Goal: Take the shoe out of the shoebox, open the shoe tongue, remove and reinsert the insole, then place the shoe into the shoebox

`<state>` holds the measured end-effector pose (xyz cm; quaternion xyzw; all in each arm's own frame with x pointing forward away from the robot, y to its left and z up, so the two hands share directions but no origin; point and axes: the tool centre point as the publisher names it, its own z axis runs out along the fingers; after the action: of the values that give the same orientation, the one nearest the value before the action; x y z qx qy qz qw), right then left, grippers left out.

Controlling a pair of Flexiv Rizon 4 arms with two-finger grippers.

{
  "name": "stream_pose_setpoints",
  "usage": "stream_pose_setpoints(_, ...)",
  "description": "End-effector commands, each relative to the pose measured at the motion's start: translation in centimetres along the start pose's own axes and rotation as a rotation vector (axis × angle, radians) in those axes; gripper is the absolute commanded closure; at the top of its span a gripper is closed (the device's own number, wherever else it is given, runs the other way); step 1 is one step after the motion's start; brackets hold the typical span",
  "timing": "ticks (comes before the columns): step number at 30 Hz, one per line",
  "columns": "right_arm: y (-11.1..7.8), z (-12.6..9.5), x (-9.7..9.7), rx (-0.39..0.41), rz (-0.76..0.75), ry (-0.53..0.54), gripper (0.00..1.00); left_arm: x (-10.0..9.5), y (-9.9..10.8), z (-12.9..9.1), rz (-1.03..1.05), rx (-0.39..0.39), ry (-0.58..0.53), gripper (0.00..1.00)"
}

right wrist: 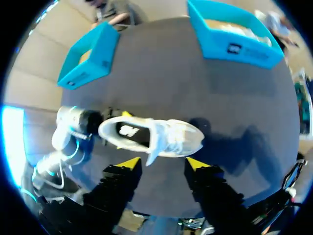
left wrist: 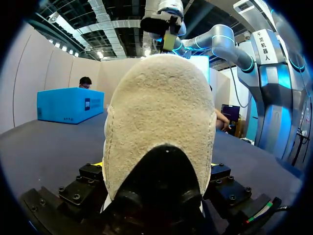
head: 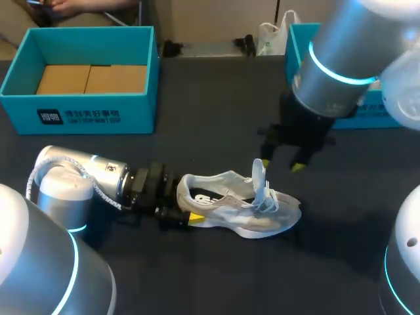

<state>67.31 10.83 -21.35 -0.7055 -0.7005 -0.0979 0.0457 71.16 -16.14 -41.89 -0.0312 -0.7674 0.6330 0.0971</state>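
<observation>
We are working over a dark grey tabletop, where an open teal cardboard shoebox is sitting at the far left. The pale grey-and-white mesh sneaker is standing on its sole near the middle, well apart from that box. Our left gripper is lying low and clamping the sneaker's heel, the sneaker's white tongue is sticking up, and our right gripper is hovering above the sneaker with its yellow-tipped fingers spread apart, touching nothing.
</observation>
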Motion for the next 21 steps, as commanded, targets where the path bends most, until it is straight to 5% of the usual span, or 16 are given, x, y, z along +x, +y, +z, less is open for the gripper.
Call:
stream_pose_setpoints(1,0.8,-1.3,4.8,0.028,-0.095,-0.307,0.90,-0.1,0.0,0.0,0.000,-0.002,-0.001,1.00)
stream_pose_setpoints(2,0.8,-1.3,5.6,0.033,-0.120,-0.314,1.00,-0.1,0.0,0.0,0.000,-0.002,-0.001,1.00)
stream_pose_setpoints(9,1.1,0.2,9.6,0.094,-0.308,-0.365,1.00,-0.1,0.0,0.0,0.000,-0.002,-0.001,1.00)
stream_pose_setpoints(11,1.3,1.0,10.1,0.103,-0.364,-0.344,1.00,-0.1,0.0,0.0,0.000,-0.002,-0.001,1.00)
stream_pose_setpoints(15,0.9,1.6,10.5,0.030,-0.642,-0.138,1.00,-0.1,0.0,0.0,0.000,-0.002,-0.001,1.00)
stream_pose_setpoints(21,0.9,1.6,10.5,0.030,-0.642,-0.138,1.00,-0.1,0.0,0.0,0.000,-0.002,-0.001,1.00)
